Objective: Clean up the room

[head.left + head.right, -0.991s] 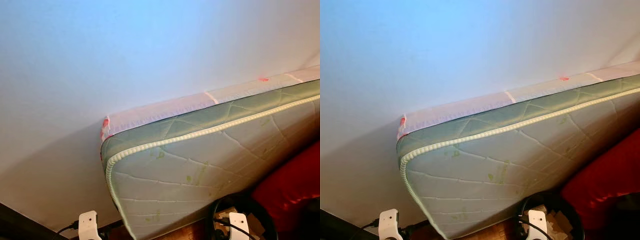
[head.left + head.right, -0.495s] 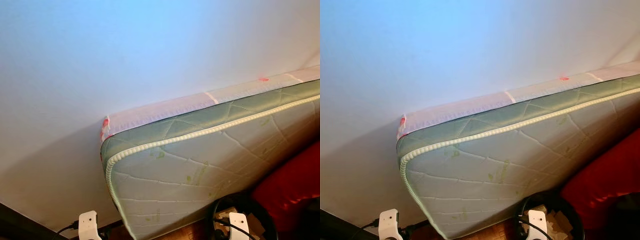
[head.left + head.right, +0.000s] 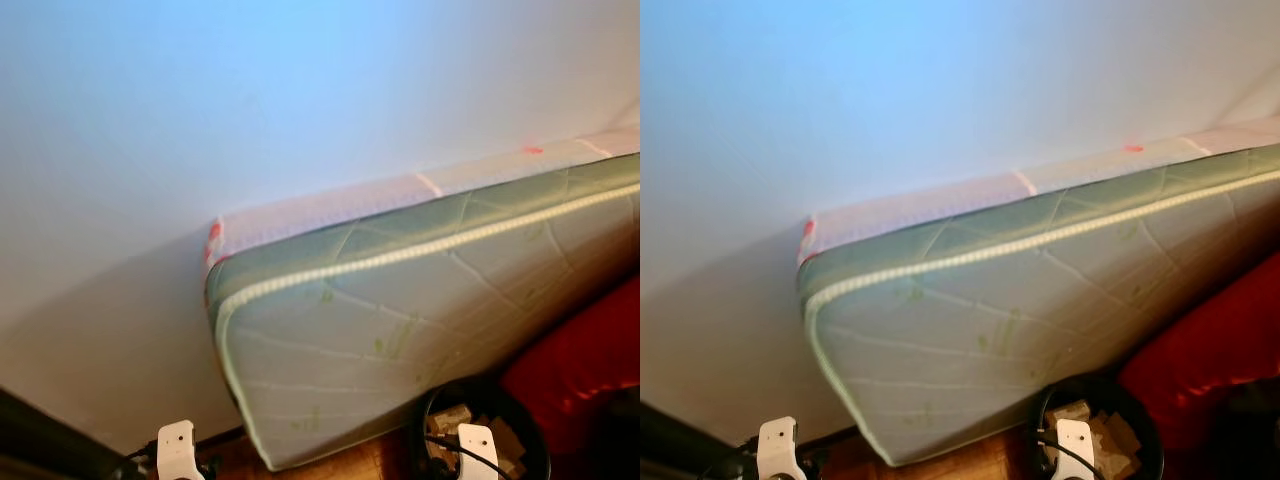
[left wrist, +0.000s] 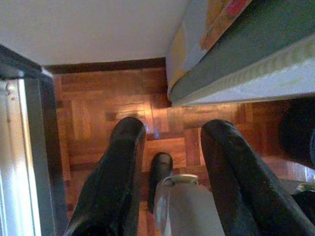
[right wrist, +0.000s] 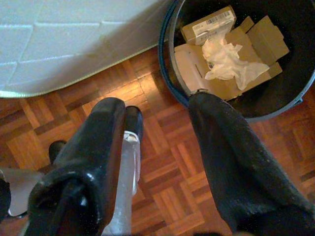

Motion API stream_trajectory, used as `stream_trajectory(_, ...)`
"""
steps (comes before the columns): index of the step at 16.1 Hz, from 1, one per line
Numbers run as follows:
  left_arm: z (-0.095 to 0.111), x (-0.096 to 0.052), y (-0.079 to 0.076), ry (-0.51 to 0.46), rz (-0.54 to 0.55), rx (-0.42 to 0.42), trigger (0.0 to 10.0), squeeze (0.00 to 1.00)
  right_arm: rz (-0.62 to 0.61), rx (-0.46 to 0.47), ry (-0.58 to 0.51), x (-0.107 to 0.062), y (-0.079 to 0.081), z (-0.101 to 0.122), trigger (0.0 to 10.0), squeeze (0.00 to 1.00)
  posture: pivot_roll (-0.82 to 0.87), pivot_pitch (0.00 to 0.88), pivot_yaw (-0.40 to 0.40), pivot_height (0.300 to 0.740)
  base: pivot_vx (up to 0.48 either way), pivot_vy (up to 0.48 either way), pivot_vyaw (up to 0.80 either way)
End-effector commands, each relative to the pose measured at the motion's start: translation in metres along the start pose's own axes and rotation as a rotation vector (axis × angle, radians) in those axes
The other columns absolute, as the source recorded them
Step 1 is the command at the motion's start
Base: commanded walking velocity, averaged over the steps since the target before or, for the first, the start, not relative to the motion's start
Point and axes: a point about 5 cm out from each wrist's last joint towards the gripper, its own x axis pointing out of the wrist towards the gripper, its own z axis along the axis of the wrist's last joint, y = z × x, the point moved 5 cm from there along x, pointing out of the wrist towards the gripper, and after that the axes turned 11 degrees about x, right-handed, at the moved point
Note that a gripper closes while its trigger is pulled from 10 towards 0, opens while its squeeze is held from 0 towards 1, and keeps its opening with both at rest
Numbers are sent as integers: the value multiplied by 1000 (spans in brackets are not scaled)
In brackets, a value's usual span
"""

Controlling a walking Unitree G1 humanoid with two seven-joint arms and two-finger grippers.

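Mattress: a big green and white mattress (image 3: 400,340) stands on its long edge and leans on the white wall (image 3: 250,120). Its bottom edge sits on the wood floor (image 5: 162,162).
Bin: a round black bin (image 5: 179,91) stands on the floor just beside the mattress, at the robot's right.
In the bin: brown cardboard pieces (image 5: 256,44), a small box with a bar code (image 5: 206,23), and a crumpled white tissue (image 5: 227,64) on top.
Red thing: something soft and red (image 3: 585,360) sits near the bin, on the far right. I cannot tell what it is.
Left gripper: the left gripper (image 4: 172,147) hangs over the bare floor near the mattress corner. Its two black fingers (image 4: 115,182) are wide apart and hold nothing.
Right gripper: the right gripper (image 5: 152,108) hangs over the floor right next to the bin. Its fingers (image 5: 231,157) are spread wide too, with nothing between them. One finger lies across the bin's rim in the wrist view.
Dark frame: a dark metal frame (image 4: 37,147) stands on the left by the wall.
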Motion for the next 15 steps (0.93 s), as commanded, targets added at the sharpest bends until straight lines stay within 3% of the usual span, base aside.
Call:
stream_trajectory(1, -46, -18, 39, 126, 59, 100, 10000, 0, -44, 25, 16, 0, -19, 11, 10000, 0, 33, 0, 12, 740, -274, 0, 0)
stream_trajectory(3, -47, -18, 39, 128, 60, 100, 10000, 0, -45, 24, 18, 0, -19, 11, 10000, 0, 35, 0, 10, 740, -272, 0, 0)
stream_trajectory(11, -47, -18, 39, 128, 67, 94, 10000, 0, -48, 28, 21, -1, -20, 10, 10000, 0, 35, 0, 9, 740, 0, 0, 0)
stream_trajectory(15, -45, -18, 40, 125, 69, 92, 10000, 0, -44, 15, 31, 0, -19, 9, 10000, 0, 36, 0, 9, 740, 0, 0, -800)
